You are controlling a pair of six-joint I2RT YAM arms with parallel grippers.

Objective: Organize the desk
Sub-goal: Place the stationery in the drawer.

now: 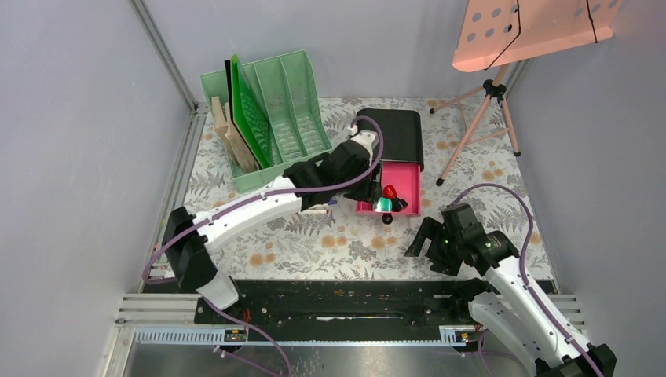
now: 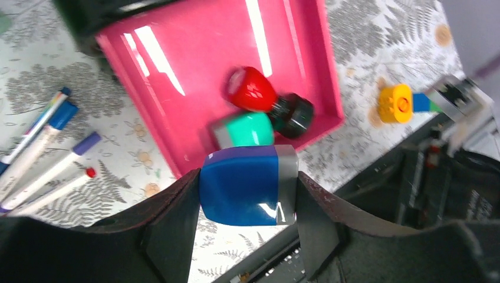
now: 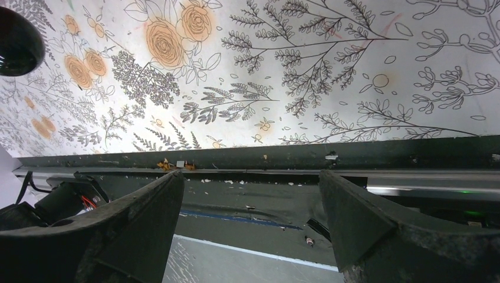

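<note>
Four pens (image 2: pixel 63 113); one pink drawer (image 2: pixel 177 59); one rack (image 1: pixel 292 118); one blue block (image 2: pixel 242 186).

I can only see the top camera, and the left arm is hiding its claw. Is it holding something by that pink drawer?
Observer: Yes, the left gripper grips a blue and grey plastic block.
Operator: What's hiding under that arm?
Observer: Several marker pens lying on the flowery cloth desk, beside the shiny pink drawer.
Operator: What's the red thing inside?
Observer: A red-handled stamp with a round black base, on its side, right beside a teal and grey block.
</note>
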